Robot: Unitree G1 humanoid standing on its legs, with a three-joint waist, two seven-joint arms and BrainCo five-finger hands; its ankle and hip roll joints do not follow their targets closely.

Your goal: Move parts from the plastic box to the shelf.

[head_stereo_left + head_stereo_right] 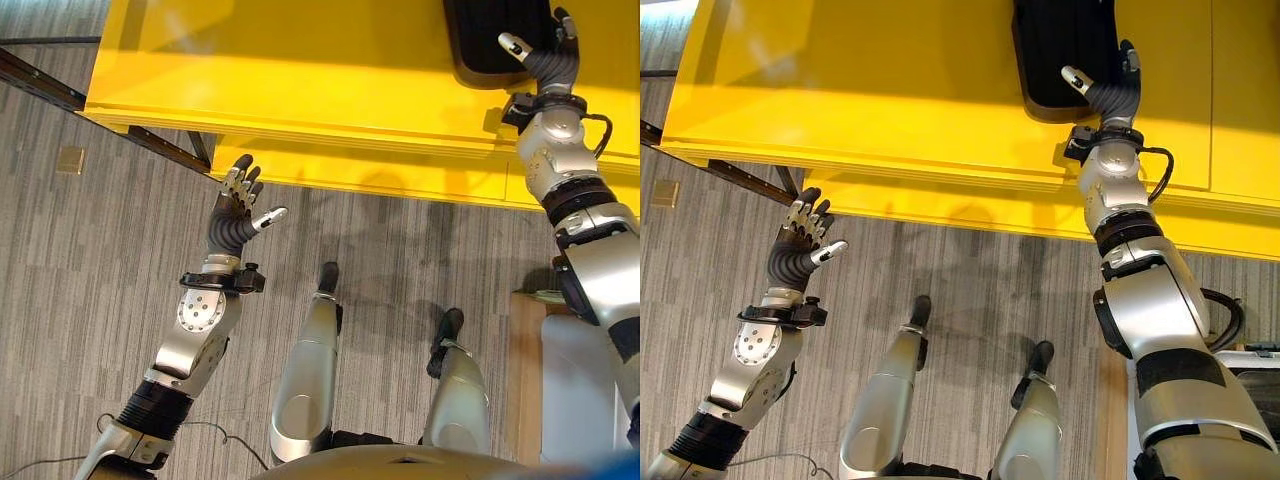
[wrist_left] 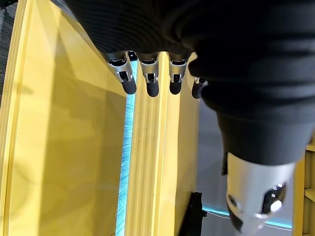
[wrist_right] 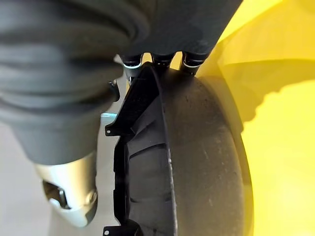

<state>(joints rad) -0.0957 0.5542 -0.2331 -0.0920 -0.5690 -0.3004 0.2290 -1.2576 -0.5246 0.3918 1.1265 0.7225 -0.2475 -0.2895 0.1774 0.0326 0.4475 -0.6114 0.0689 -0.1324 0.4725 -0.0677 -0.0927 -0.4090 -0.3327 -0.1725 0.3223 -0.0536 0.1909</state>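
Observation:
A black moulded part (image 1: 485, 40) lies on the top of the yellow shelf (image 1: 300, 60), at its far right. My right hand (image 1: 550, 60) is at the part's near right corner, its fingers straight along the right edge of the part (image 3: 197, 162) and its thumb (image 3: 69, 196) spread over it. My left hand (image 1: 232, 215) hovers open and empty over the floor, just in front of the shelf's lower front edge (image 2: 147, 162), its fingertips (image 2: 150, 88) pointing at the shelf.
A pale plastic box (image 1: 580, 390) stands at my lower right beside a wooden edge (image 1: 522, 370). A dark rail (image 1: 40, 85) runs along the floor to the left of the shelf, near a small brass floor plate (image 1: 70, 160).

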